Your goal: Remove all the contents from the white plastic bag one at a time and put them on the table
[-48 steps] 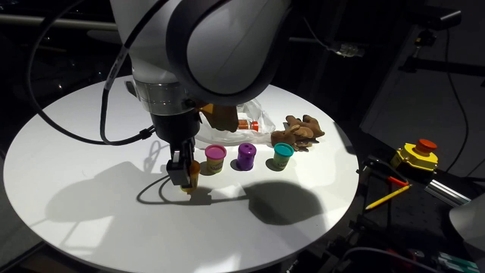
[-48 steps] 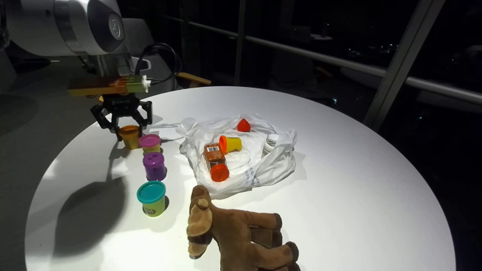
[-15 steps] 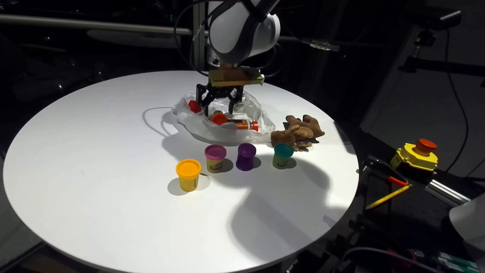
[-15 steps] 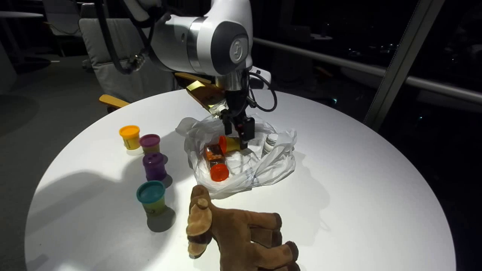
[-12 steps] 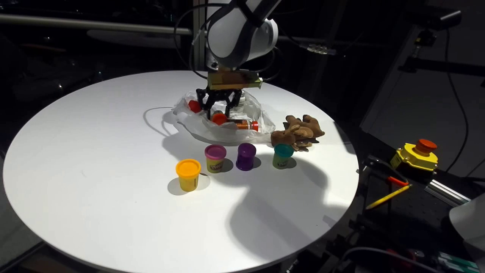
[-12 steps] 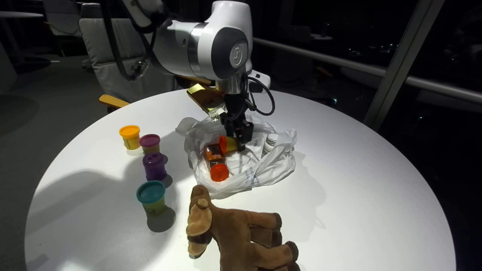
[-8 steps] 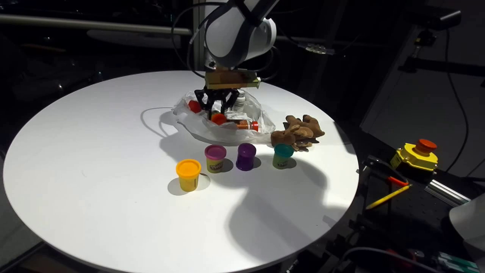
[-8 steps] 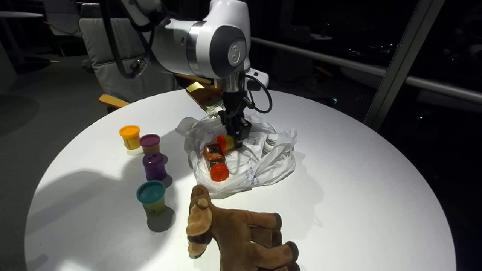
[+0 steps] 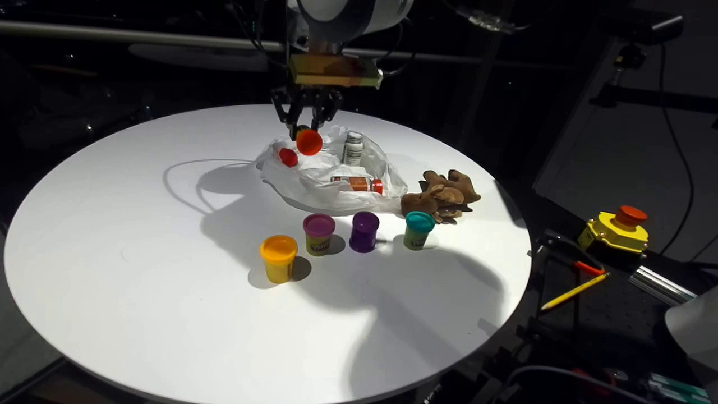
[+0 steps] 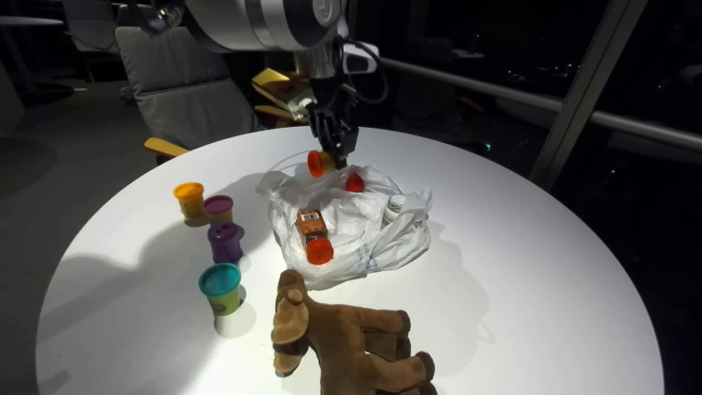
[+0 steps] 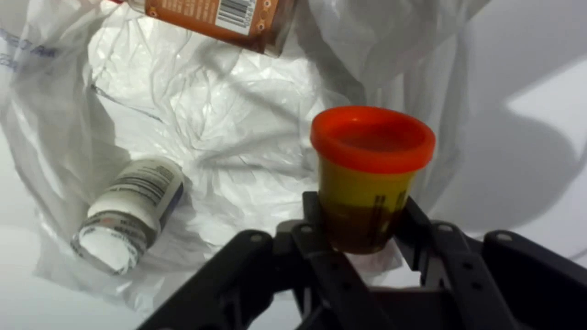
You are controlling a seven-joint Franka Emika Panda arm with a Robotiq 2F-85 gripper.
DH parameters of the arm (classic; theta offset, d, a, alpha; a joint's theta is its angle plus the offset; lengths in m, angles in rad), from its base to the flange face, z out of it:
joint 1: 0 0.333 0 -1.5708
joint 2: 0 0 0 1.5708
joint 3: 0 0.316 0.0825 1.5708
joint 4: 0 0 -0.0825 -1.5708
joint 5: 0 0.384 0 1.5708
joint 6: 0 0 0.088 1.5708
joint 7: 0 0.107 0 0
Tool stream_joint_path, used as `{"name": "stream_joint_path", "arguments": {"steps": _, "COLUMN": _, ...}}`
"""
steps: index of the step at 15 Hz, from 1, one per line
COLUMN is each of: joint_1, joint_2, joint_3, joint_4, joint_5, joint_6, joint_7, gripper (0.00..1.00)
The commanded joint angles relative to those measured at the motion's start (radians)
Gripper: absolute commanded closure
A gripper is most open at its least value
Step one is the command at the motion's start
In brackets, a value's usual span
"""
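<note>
One removal midway: my pincer (image 9: 304, 130) pinches a red-lidded tub (image 11: 372, 176) above the bag (image 10: 351, 216); next, set it on the table (image 9: 168, 280).

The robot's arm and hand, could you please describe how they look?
The arm is white and rounded, with a grey band and a looping black cable; below a yellowish-brown block, the hand is black, two-fingered and jointed.
</note>
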Motion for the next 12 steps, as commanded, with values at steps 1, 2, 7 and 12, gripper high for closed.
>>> {"name": "stream_joint_path", "arguments": {"steps": 1, "joint_1": 0.024, "joint_2": -0.22, "joint_3": 0.057, "joint_4": -0.198, "joint_5": -0.021, "joint_6": -0.029, "joint_7": -0.091, "gripper": 0.83}}
{"name": "stream_joint_path", "arguments": {"steps": 2, "joint_1": 0.024, "joint_2": -0.264, "joint_3": 0.087, "joint_4": -0.245, "joint_5": -0.013, "joint_6": -0.043, "joint_7": -0.129, "gripper": 0.83}}
{"name": "stream_joint_path", "arguments": {"steps": 7, "joint_1": 0.015, "joint_2": -0.441, "joint_3": 0.251, "joint_4": -0.498, "joint_5": 0.056, "joint_6": -0.084, "joint_7": -0.287, "gripper": 0.83}}
{"name": "stream_joint_path", "arguments": {"steps": 12, "joint_1": 0.013, "joint_2": -0.422, "joint_3": 0.32, "joint_4": -0.644, "joint_5": 0.051, "joint_6": -0.096, "joint_7": -0.417, "gripper": 0.83}}
